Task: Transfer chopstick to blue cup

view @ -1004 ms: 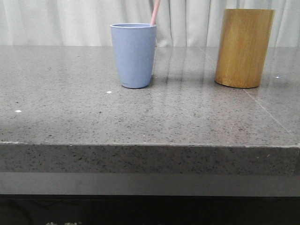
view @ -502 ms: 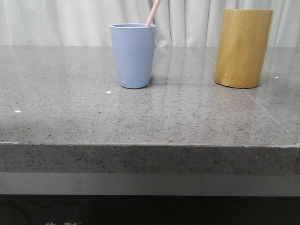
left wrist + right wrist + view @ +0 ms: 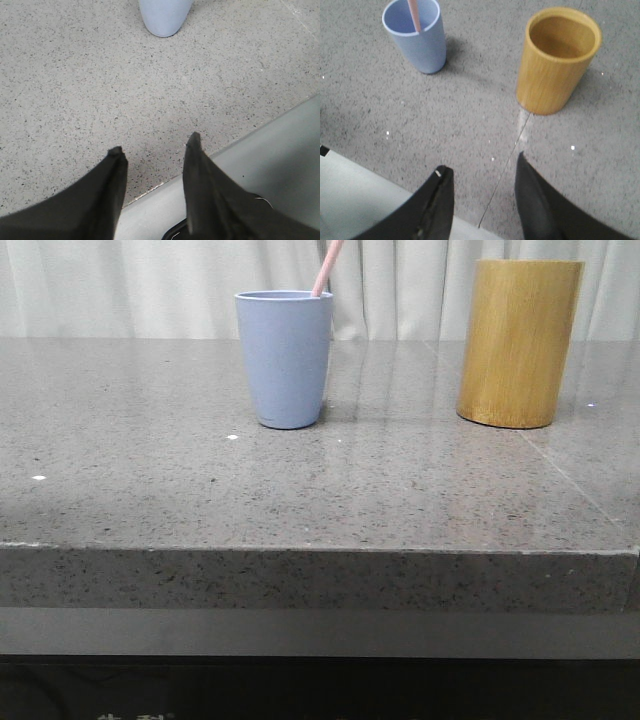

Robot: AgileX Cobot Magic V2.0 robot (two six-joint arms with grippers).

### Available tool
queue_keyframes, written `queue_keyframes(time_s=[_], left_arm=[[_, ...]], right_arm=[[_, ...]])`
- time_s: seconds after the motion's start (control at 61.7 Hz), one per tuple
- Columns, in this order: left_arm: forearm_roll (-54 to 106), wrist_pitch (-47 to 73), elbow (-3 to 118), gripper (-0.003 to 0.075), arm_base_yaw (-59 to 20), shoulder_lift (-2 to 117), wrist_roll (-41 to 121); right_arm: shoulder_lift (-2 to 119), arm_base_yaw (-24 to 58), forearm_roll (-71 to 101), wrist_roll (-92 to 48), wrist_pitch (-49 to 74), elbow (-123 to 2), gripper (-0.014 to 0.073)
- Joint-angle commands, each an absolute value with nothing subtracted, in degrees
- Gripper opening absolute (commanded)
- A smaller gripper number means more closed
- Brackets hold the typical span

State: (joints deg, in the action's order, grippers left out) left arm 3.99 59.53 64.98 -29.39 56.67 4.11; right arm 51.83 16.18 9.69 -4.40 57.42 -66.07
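Observation:
The blue cup (image 3: 284,358) stands upright on the grey stone table, left of centre. A pale pink chopstick (image 3: 327,267) leans out of its right rim; I also see the chopstick (image 3: 413,14) inside the blue cup (image 3: 416,37) from the right wrist. My left gripper (image 3: 154,150) hovers open over the table's front edge, well short of the blue cup (image 3: 164,16). My right gripper (image 3: 481,165) is open too, empty, above the front edge. Neither gripper shows in the front view.
A taller yellow-brown bamboo cylinder (image 3: 520,342) stands at the back right; the right wrist view shows the bamboo cylinder (image 3: 557,59) empty. A seam (image 3: 507,162) runs across the stone table (image 3: 300,490). White curtains hang behind.
The chopstick's visible tip tilted slightly further right between one second and half a second ago. The cups and bamboo cylinder stayed put.

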Motion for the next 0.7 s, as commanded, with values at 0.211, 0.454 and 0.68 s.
queue_keyframes(time_s=[0.211, 0.454, 0.68], left_arm=[[4.8, 56.1, 66.5, 0.0282, -29.8, 55.9, 3.6], [4.8, 55.4, 66.5, 0.0258, -29.8, 55.9, 3.6], [4.8, 54.6, 66.5, 0.0038, -29.8, 55.9, 3.6]], right_arm=[[41.1, 15.9, 10.4, -4.2, 50.1, -57.7, 0.0328], [36.4, 15.9, 10.4, -4.2, 44.8, -54.2, 0.0323], [36.2, 15.9, 10.4, -4.2, 44.5, -53.7, 0.0054]])
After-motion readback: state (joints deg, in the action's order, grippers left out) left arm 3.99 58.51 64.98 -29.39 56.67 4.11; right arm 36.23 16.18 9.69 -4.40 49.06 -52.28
